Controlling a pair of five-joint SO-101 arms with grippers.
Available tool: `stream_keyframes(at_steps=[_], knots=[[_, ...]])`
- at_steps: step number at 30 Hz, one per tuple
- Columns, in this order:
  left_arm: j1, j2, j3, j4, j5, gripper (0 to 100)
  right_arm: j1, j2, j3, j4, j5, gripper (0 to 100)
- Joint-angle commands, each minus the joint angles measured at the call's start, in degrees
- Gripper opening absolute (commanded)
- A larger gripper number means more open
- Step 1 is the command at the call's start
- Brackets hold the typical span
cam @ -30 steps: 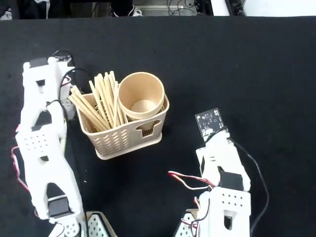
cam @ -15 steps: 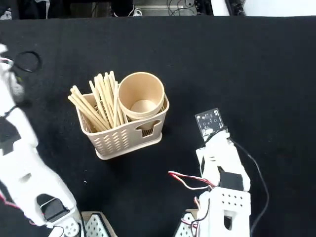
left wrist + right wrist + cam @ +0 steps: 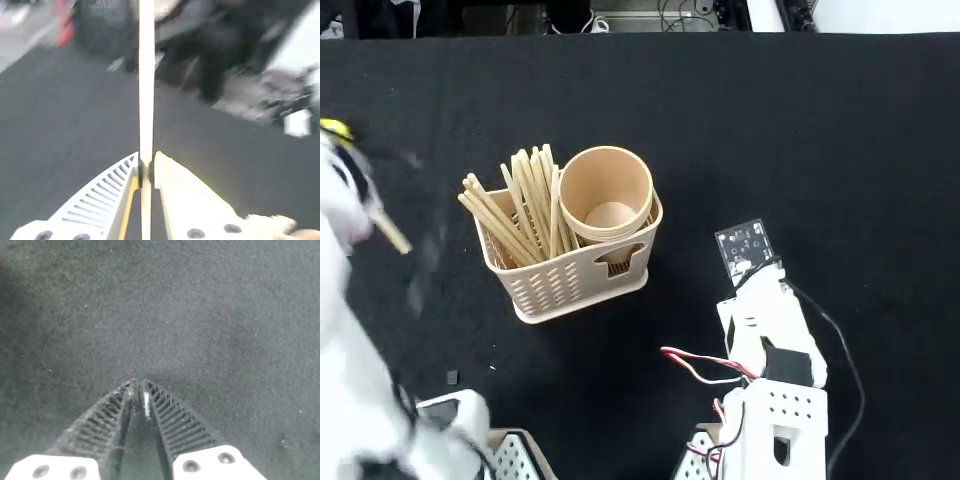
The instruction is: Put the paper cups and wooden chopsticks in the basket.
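The basket [image 3: 570, 282] stands on the black counter [image 3: 800, 130], a little left of the middle of the high view. In its right half sit the paper cups [image 3: 582, 192], stacked one inside the other and upright, with the open mouth upward. In its left half there is a bundle of wooden chopsticks [image 3: 525, 215]; they lean toward the upper left, and their ends stick out over the basket rim.

The left arm [image 3: 350, 330] rises along the left edge of the high view, well apart from the basket. The left gripper [image 3: 146, 161] is pinching a single chopstick [image 3: 146, 75] between its two fingertips. In the high view a short piece of this stick shows at the left edge, to the left of the basket.

The right arm [image 3: 770, 350] is in the lower right of the high view. The right gripper [image 3: 138, 386] is pressed together over bare counter, with nothing between the fingers.
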Motion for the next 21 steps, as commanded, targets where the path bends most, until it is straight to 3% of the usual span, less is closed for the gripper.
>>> stream_keyframes(at_steps=[1,6,13,16,21], knots=[[12.79,-18.46,15.78,-11.69,0.79,3,0.35,-0.84,-0.40,-0.53,0.35,1.5],[21.49,-36.48,42.51,-32.79,0.62,3,0.35,-0.84,-0.40,-0.53,0.35,1.5],[22.29,-56.44,79.69,-61.54,0.35,3,0.35,-0.84,-0.40,-0.53,0.35,1.5],[22.29,-60.13,90.59,-66.46,0.35,3,0.35,-0.84,-0.40,-0.53,0.35,1.5],[22.37,-65.23,100.26,-66.37,0.35,3,0.35,-0.84,-0.40,-0.53,0.35,1.4]])
